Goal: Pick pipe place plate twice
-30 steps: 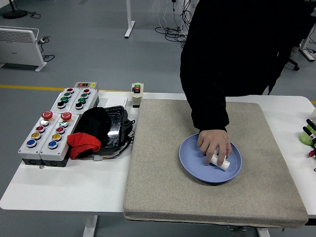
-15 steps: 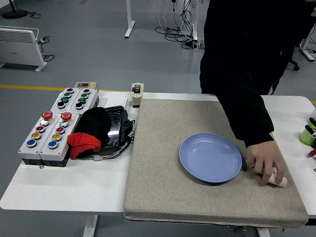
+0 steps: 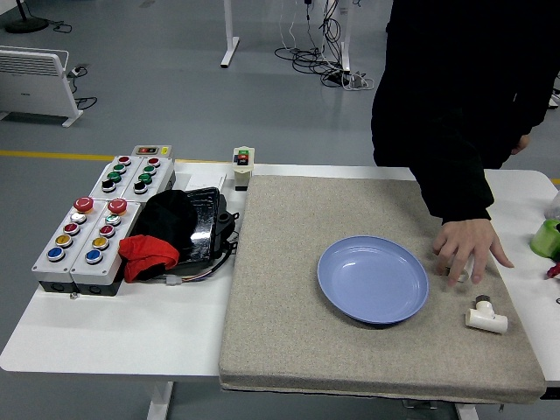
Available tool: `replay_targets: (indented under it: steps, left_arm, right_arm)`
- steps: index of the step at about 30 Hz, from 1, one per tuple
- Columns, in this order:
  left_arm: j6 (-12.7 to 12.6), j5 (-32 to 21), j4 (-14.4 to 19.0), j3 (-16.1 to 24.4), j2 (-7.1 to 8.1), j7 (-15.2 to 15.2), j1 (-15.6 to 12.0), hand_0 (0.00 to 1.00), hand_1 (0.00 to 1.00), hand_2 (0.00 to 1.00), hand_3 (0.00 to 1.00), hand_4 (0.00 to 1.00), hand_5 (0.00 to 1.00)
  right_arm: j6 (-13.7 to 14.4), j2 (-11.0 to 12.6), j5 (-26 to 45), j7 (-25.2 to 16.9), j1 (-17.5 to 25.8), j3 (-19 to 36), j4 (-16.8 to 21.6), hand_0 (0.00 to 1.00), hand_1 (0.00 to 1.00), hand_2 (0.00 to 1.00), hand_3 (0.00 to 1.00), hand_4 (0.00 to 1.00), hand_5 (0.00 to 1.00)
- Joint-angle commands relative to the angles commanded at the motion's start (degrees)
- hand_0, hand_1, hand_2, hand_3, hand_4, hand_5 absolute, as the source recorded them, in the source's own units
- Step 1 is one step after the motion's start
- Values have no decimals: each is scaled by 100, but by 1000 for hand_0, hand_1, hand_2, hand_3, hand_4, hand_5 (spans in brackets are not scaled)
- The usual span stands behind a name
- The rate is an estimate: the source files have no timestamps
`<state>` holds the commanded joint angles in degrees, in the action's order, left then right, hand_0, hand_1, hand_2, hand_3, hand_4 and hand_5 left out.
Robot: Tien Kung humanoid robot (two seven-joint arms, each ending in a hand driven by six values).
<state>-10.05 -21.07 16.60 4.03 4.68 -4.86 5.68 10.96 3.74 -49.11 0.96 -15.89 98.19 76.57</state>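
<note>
The round blue plate [image 3: 373, 279] sits empty on the beige mat — the small white plastic pipe fitting [image 3: 486, 318] lies just right of it, likely laid out for picking. A person's hand [image 3: 466, 248] hovers beyond the pipe. Neither robot hand is in view, so their state is unknown.

Mat [image 3: 289, 341]: coarse woven cloth, matt, beige-grey, rough weave.
Plate [image 3: 373, 279]: smooth blue surface, soft sheen, looks plastic or glazed; cannot tell which.
Pipe [image 3: 486, 317]: white plastic fitting, smooth, semi-matt.
Table [image 3: 114, 337]: white top, smooth, low gloss.
Button boxes [image 3: 101, 219]: grey plastic casings, matt; glossy coloured button caps.
Black tray [image 3: 199, 229]: glossy, hard plastic look, bright reflections.
Red item [image 3: 147, 255]: soft cloth, matt.
Person's sleeve [image 3: 455, 166]: black fabric, matt.
No robot hand in frame to place things against.
</note>
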Motion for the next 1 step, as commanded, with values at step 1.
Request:
replay_targets:
  steps: [1]
  left_arm:
    - [1,-2,0,-2,0,0,0,698,676,699,633,302,998]
  right_arm:
    - [-8,0,-24,6,-1,-2,2,835,788,898,835,526,660]
